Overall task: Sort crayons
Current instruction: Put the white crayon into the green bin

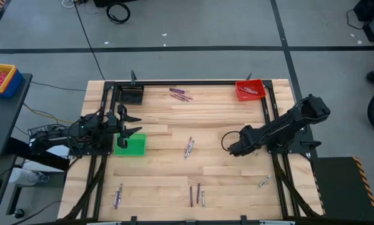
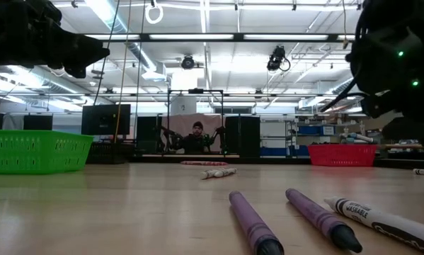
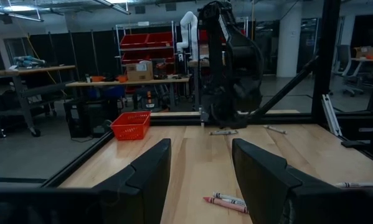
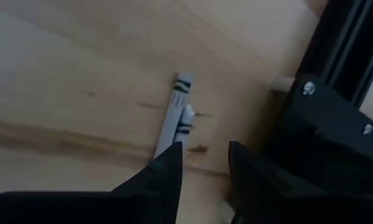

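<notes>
Right wrist view: right gripper fingers slightly parted (empty) above a white crayon.

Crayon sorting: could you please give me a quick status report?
Left gripper open, over green plastic bin. Right gripper open, empty, above a pale grey crayon on the wooden table. Nothing in the way.
</notes>
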### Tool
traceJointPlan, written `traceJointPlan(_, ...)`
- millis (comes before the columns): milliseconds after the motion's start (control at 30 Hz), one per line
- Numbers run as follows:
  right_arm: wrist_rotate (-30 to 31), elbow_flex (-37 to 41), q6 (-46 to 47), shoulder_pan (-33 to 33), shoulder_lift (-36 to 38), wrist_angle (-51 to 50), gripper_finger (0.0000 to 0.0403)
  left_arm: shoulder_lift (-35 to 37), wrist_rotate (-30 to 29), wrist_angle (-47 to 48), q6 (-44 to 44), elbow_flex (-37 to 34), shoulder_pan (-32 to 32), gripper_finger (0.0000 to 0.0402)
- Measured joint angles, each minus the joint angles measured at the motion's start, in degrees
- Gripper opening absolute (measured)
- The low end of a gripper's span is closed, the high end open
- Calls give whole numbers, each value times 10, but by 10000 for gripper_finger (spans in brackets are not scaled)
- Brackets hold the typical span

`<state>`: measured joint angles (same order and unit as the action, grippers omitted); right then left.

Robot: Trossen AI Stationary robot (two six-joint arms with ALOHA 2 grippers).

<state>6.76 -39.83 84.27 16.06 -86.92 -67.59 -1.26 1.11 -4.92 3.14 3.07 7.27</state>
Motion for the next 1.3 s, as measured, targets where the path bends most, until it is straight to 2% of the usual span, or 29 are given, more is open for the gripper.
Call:
traceJointPlan(267,-2,16,-19,-32,-1,27,134,0,0,0,0,0,0,183)
traceJointPlan(900,-37,28,-25,-15,3,71,134,0,0,0,0,0,0,183)
traceJointPlan(1100,-45,27,-32,-24,44,44,134,0,0,1,0,0,0,183)
traceJointPlan(1300,-92,29,-94,-56,84,41,134,0,0,0,0,0,0,183)
